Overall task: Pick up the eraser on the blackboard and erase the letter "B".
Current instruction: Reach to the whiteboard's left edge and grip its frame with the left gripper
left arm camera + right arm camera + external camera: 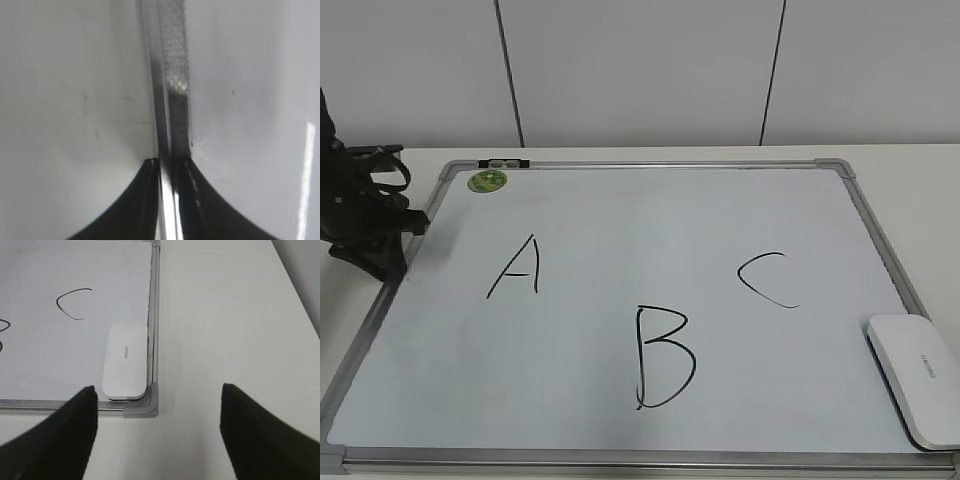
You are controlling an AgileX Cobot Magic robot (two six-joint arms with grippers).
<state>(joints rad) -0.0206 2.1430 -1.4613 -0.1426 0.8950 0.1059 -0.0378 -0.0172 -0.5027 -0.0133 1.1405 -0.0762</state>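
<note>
The blackboard (620,215), a white board in a silver frame, lies flat on the table. The black letter "B" (663,357) is near its front middle. The white eraser (917,378) lies in the board's front right corner and also shows in the right wrist view (126,361). My left gripper (392,250) is at the board's left edge. In the left wrist view its jaws (170,167) are shut on the silver frame rail (172,60). My right gripper (157,386) is open and empty, above the table just off the grey corner cap (145,410), short of the eraser.
A black "A" (517,268) and "C" (767,279) flank the "B". A green round sticker (487,181) sits at the board's far left corner. White table (230,315) runs to the right of the board. A pale wall stands behind.
</note>
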